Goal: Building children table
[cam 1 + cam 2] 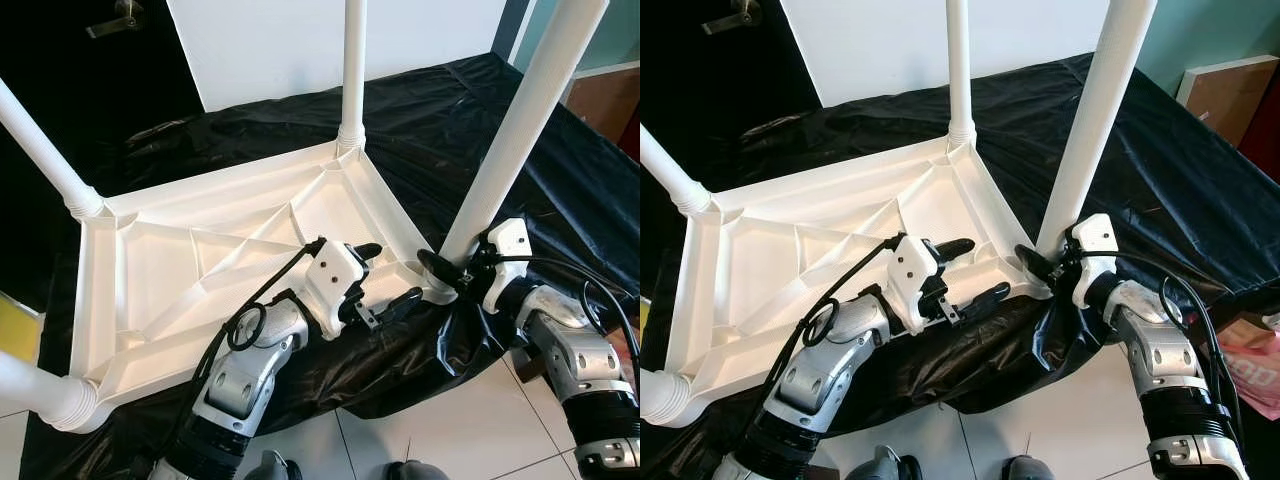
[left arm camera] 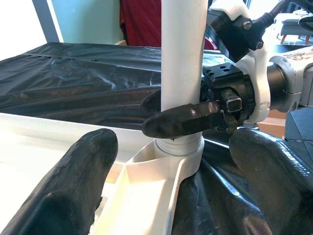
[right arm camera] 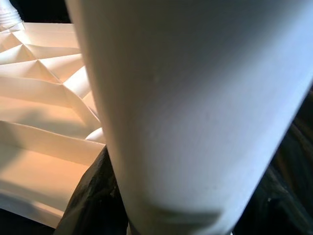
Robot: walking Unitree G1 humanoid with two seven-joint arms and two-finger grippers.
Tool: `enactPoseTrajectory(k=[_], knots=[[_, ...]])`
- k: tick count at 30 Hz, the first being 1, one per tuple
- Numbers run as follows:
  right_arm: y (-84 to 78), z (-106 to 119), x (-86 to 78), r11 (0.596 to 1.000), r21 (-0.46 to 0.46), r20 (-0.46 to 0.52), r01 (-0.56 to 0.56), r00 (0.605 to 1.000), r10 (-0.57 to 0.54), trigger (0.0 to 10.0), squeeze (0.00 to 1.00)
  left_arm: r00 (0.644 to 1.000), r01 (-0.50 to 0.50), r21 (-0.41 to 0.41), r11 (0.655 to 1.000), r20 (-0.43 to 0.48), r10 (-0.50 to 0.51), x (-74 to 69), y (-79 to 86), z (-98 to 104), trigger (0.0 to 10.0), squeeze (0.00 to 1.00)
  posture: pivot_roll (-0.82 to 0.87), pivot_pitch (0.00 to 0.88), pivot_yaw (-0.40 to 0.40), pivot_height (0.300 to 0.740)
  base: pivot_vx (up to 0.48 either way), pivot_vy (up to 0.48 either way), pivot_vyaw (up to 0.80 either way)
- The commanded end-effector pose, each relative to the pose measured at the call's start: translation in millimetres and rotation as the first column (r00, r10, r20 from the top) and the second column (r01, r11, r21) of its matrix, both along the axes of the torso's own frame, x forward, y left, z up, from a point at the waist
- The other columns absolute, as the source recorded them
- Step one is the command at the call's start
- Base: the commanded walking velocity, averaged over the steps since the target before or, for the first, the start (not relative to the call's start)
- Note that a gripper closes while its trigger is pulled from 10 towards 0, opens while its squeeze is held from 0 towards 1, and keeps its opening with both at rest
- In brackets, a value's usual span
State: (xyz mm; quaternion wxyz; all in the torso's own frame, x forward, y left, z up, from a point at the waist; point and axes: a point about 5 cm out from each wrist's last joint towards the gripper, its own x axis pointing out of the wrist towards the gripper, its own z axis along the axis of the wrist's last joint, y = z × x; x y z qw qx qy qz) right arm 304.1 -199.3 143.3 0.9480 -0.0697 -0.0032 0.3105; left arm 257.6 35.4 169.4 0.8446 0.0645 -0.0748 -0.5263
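Tabletop [image 1: 180, 260], white plastic, lies upside down on black sheet [image 1: 470, 110], legs up. Right gripper [image 1: 447, 272] clamped round near-right leg [image 1: 520, 130] at socket; left gripper [image 1: 385, 280] spread wide, just beside.

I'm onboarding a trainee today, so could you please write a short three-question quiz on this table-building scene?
1. True or false: the white table lies upside down on black sheeting.
2. Which gripper clamps the base of the near-right leg? A) left B) right
3. Fill in: the left gripper is ___, holding nothing.

Key: 1 true. 2 B, the right gripper. 3 open.
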Motion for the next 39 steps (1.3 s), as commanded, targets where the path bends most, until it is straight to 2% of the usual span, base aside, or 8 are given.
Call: enactPoseTrajectory(k=[1,4,5,20,25,34,35,39], knots=[[0.7,-12,-2.3,1.000,0.011,-0.065,-0.010,0.998,0.011,0.0,0.00,0.996,-0.085,-0.010,0.996,0.000,0.085,2.3,5.0,0,10.0,0.00,-0.07,0.111,0.035,0.740,0.000,0.000,0.00],[0.5,-14,-2.1,1.000,0.017,-0.068,-0.012,0.998,0.013,0.0,0.00,0.996,-0.085,-0.010,0.996,-0.001,0.085,2.2,5.2,0,10.0,0.00,-0.07,0.111,0.035,0.740,0.000,0.000,0.00],[2.1,-15,-2.4,1.000,0.022,-0.069,0.003,0.998,-0.002,10.0,0.00,0.996,-0.086,-0.009,0.996,0.000,0.086,2.5,5.2,1,10.0,0.00,-0.07,0.113,0.033,0.740,0.000,0.000,0.00],[9.8,-22,-4.8,0.978,0.031,-0.073,0.208,0.976,-0.206,10.0,0.00,0.997,-0.080,-0.003,0.997,-0.004,0.080,0.8,4.9,0,10.0,0.00,-0.07,0.105,0.043,0.740,0.000,0.000,0.00],[12.1,-29,-5.4,0.939,0.023,-0.091,0.343,0.936,-0.339,10.0,0.00,0.997,-0.075,0.013,0.997,0.003,0.075,1.7,5.5,-1,10.0,0.00,-0.07,0.094,0.048,0.740,0.000,0.000,0.00],[24.2,-36,-16.7,0.729,0.091,-0.117,0.679,0.734,-0.669,10.0,0.00,0.998,-0.056,0.019,0.998,0.018,0.056,4.9,0.1,-1,10.0,0.00,-0.10,0.081,0.038,0.740,0.000,0.000,0.00],[27.9,-36,-18.9,0.671,0.107,-0.122,0.733,0.680,-0.723,10.0,0.00,0.998,-0.053,0.016,0.998,0.017,0.053,4.8,-1.2,-1,10.0,0.00,-0.10,0.079,0.036,0.740,0.000,0.000,0.00],[32.8,-38,-21.2,0.629,0.119,-0.137,0.768,0.640,-0.756,10.0,0.00,0.999,-0.051,0.013,0.999,0.017,0.051,5.0,-2.2,-1,10.0,0.00,-0.11,0.079,0.036,0.740,0.000,0.000,0.00]])
